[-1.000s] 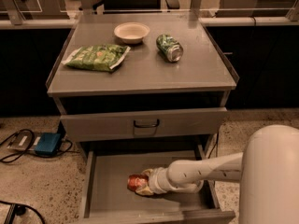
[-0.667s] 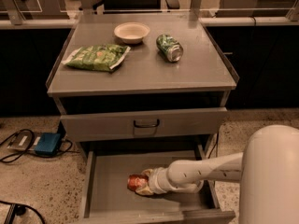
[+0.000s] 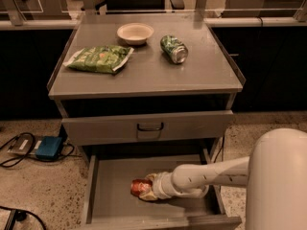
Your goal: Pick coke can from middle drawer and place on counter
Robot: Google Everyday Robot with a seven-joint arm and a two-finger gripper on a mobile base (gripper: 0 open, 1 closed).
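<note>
The middle drawer [image 3: 110,186] stood pulled open at the bottom of the frame. It held the coke can [image 3: 139,187], which lay on its side on the drawer floor near the centre. The gripper [image 3: 152,191] reached in from the lower right and sat against the can's right end, covering it; whether it was clamped on the can could not be told. On the counter [image 3: 144,78] above lay a green bag [image 3: 99,59] at left, a pale bowl [image 3: 135,33] behind it, and a green can [image 3: 173,49] on its side at right.

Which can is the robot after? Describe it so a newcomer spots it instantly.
Start at the grey cabinet's middle drawer, pulled out at the bottom. On its floor lies the coke can, with the gripper right at it. It is red-orange, unlike the green can up on the counter.
</note>
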